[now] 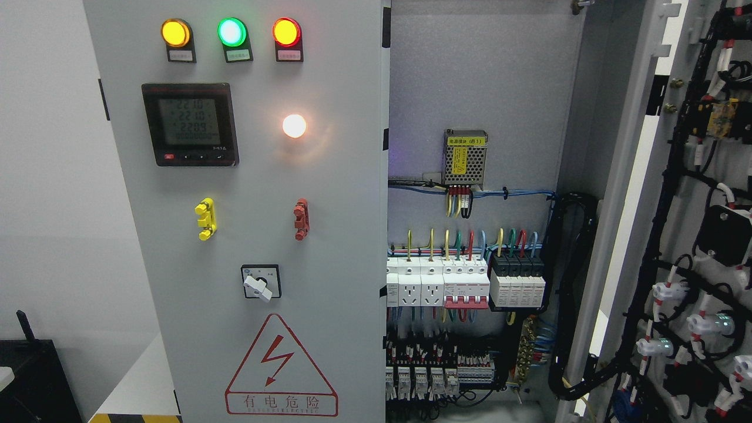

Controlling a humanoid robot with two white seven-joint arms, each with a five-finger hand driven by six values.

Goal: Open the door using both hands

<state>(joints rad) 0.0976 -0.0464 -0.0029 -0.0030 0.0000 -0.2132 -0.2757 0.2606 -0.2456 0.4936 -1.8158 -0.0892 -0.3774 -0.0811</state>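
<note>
Right door (675, 235) is standing swung open, exposing the breakers (464, 288); left door (247, 235) is staying closed; my fingers are lying outside the view, state unknown.

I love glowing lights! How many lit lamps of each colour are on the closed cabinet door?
Yellow lamp: 1
Green lamp: 1
Red lamp: 1
White lamp: 1
Total: 4
</note>
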